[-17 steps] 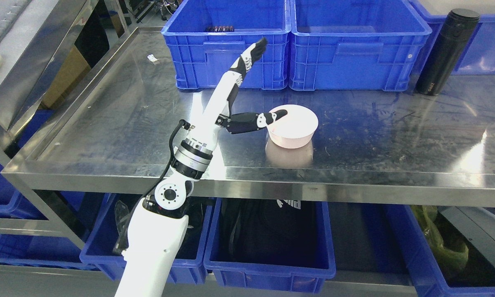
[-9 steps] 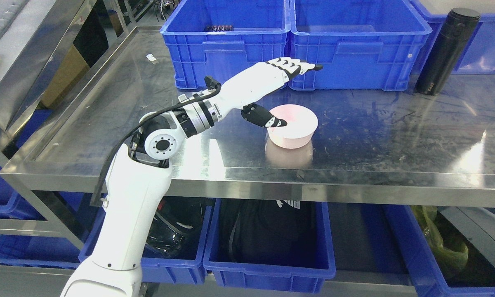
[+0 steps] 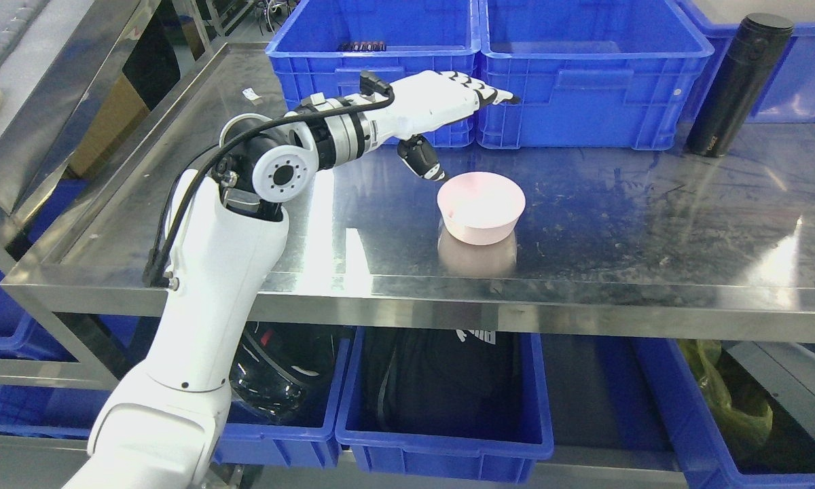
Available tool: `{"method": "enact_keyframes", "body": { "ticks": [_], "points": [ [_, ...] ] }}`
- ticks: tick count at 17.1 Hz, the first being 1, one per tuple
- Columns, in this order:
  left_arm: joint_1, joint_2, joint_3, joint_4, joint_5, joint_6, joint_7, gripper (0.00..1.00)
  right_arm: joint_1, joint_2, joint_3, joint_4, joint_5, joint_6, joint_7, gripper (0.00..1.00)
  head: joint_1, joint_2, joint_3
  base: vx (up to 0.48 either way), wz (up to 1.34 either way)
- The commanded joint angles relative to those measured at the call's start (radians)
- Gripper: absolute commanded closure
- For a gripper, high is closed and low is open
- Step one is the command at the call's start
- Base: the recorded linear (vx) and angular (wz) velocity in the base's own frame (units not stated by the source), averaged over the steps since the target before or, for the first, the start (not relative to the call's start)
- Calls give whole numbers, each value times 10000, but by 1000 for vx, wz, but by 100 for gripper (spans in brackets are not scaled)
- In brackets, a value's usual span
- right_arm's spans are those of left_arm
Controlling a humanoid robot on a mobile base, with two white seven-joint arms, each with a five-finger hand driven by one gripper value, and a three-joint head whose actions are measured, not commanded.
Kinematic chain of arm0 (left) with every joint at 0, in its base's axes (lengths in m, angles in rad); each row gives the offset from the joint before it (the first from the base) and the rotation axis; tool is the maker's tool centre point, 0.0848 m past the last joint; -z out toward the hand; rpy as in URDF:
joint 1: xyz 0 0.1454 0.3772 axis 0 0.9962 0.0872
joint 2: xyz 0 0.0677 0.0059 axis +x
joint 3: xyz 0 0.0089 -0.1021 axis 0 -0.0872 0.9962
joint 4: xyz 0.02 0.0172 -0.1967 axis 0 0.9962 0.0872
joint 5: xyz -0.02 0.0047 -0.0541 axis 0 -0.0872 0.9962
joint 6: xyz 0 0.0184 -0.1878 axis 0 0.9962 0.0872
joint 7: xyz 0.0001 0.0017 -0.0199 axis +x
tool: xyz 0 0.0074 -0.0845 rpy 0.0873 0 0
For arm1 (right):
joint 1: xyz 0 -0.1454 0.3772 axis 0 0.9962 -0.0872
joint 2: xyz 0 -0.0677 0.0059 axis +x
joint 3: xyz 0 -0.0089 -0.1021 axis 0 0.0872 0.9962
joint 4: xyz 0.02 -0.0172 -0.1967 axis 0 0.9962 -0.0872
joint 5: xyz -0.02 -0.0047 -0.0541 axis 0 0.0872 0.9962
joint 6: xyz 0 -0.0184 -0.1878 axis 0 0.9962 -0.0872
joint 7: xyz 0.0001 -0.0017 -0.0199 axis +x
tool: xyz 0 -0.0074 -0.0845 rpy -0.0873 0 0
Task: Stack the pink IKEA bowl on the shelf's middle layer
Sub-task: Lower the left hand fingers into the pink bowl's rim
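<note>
Head cam, high, facing down at shelf (image 3: 176, 204)

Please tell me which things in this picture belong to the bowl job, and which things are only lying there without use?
Part of the job:
- pink bowl, upright on the steel shelf
- left hand, open, held above the bowl and not touching it

Only lying about:
- two blue crates at the back
- black flask, standing at the right
- blue bins on the layer below

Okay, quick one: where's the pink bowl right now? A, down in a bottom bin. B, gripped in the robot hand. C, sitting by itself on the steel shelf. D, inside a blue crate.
C: the pink bowl sits upright on the steel shelf, with the left robot hand open above and clear of it.
</note>
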Motion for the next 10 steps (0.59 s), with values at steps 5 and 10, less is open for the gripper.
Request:
{"method": "enact_keyframes", "body": {
  "ticks": [5,10],
  "points": [
    [-562,-850,-3122,513,-566,1745,-1176,1,0,-175,46,-175,5,-7,4,0,0,-1,0,0,0],
    [-654,-944,-3137,1218,-643,2298,-1177,6,0,-175,46,-175,5,-7,4,0,0,-1,0,0,0]
  ]
}}
